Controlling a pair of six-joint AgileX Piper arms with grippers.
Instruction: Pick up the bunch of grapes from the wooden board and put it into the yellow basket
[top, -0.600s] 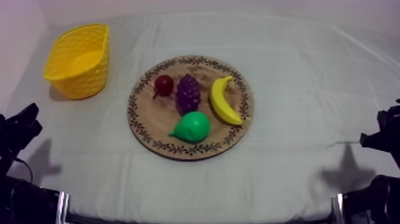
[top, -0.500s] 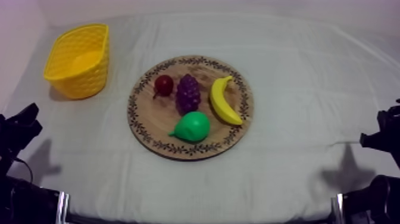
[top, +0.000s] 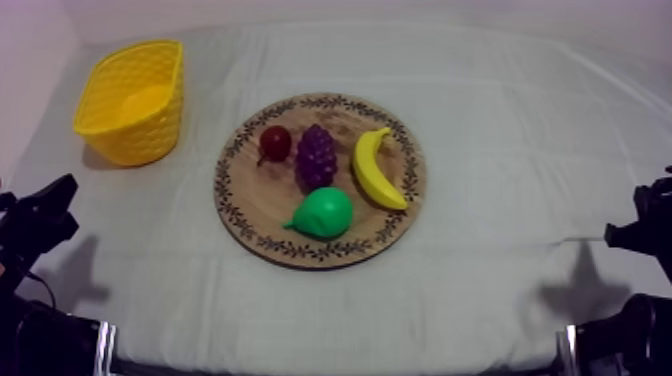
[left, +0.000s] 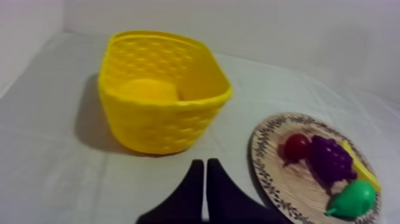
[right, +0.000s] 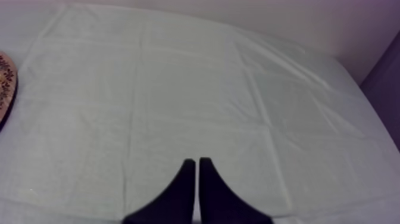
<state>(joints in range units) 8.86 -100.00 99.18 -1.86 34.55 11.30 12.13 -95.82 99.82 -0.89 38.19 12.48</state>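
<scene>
Grapes (top: 316, 157) on board (top: 255, 195); basket (top: 130, 135) at ten o'clock.
Likely light, hard: grip mid-bunch. Left claw (left: 205, 162), right claw (right: 194, 161) together, empty.

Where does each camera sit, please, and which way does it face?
Top: overhead, slanting down on board, basket and grapes; left arm and right arm at lower corners.
Left wrist: on left arm, facing basket and board; left pincer shut.
Right wrist: on right arm, facing cloth; right pincer shut.
Shared: top and left wrist both show basket, grapes.
</scene>
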